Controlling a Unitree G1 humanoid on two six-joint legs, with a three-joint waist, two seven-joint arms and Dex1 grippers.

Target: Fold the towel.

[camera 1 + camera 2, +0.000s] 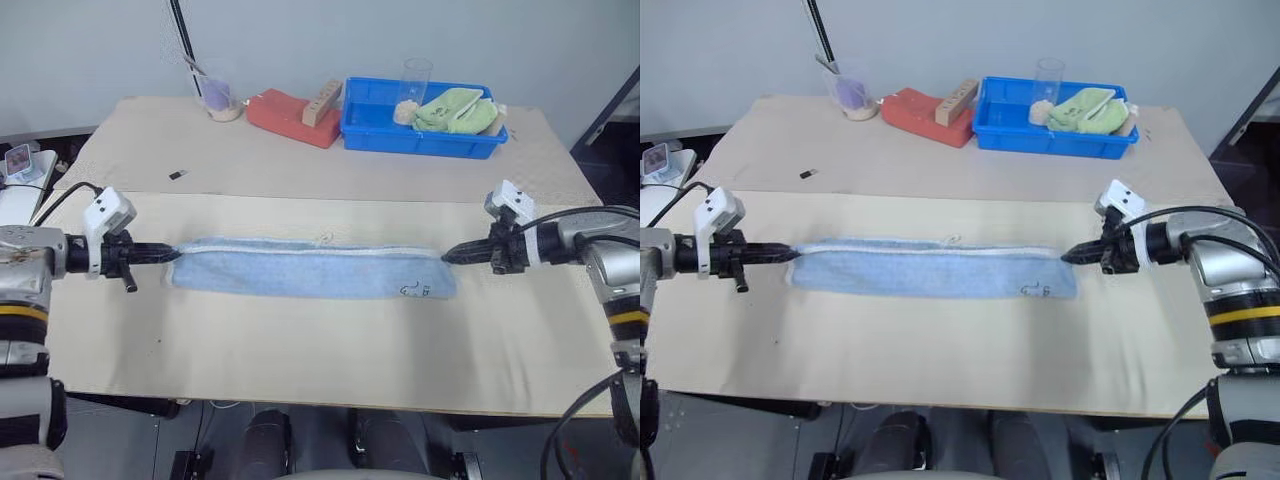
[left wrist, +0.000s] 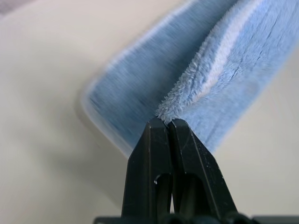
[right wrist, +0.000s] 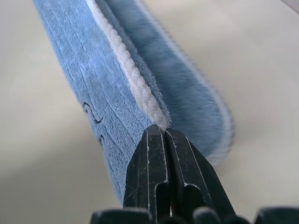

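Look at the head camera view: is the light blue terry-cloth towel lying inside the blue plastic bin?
No, the light blue terry-cloth towel is stretched over the beige table, well in front of the blue plastic bin.

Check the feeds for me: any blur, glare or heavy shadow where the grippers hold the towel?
Left wrist view: left gripper sharp, shut on the towel, whose lower layer behind is smeared soft. Right wrist view: right gripper crisp on the white edging, the far fold blurred. Left eye view: even light, no glare, a faint shadow on the table in front of the towel.
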